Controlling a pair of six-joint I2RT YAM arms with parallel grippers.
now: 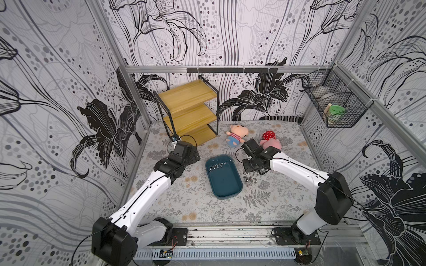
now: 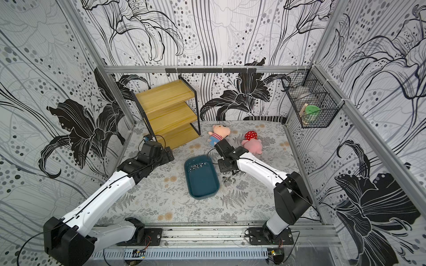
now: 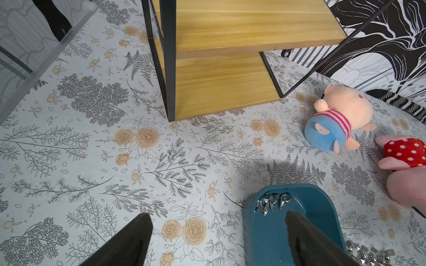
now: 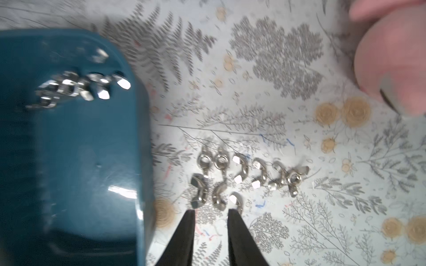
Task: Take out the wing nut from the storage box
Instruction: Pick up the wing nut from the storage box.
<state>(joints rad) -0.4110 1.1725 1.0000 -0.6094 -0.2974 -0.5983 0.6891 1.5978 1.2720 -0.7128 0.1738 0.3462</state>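
No writing, number, label or brand mark can be read in any view. The storage box [image 1: 227, 185] is plain teal plastic. The surface [image 1: 202, 207] and the walls [image 1: 230, 34] carry only printed flowers, ferns and dots.

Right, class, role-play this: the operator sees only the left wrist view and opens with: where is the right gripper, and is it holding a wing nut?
Observer: The right gripper hovers beside the storage box, jaws slightly apart, holding nothing.
Operator: What lies below it?
Observer: Loose wing nuts on the tablecloth, in two rough rows.
Operator: The left gripper hides the box's near part; any there?
Observer: No; in a top view the wing nuts inside sit only at its far end.
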